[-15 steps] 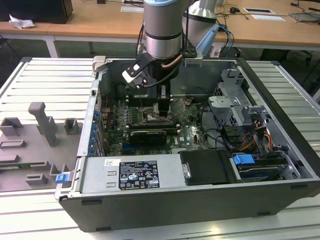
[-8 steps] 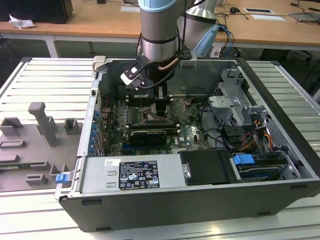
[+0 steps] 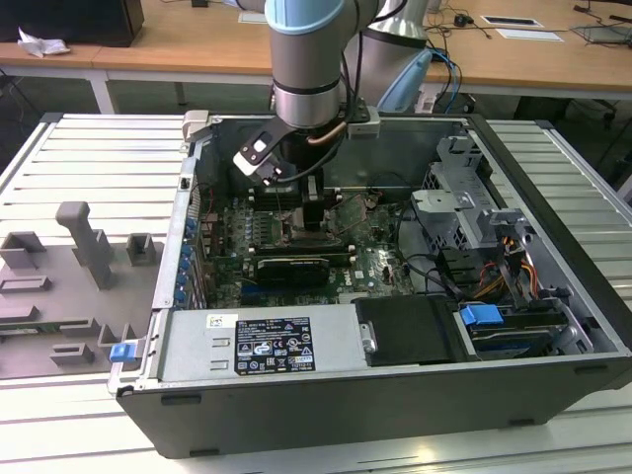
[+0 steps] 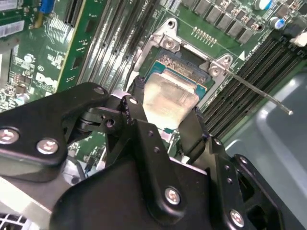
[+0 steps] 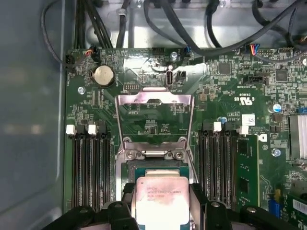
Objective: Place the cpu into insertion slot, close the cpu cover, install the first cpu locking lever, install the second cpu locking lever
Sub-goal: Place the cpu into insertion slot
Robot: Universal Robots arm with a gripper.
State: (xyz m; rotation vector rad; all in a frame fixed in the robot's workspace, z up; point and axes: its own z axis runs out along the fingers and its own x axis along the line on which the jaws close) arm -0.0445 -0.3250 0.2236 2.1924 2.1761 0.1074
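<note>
Chip (image 5: 160, 201): flat, metal face up, edges square with socket (image 5: 158, 170) below; clasped at two opposite edges by pincer (image 5: 161, 192). Cover (image 5: 144, 98): stands open, raised off socket.

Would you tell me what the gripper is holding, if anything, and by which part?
The gripper holds the cpu by two opposite side edges, at the insertion slot.

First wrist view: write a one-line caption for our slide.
Gripper holds the cpu over the insertion slot, cpu cover open.
</note>
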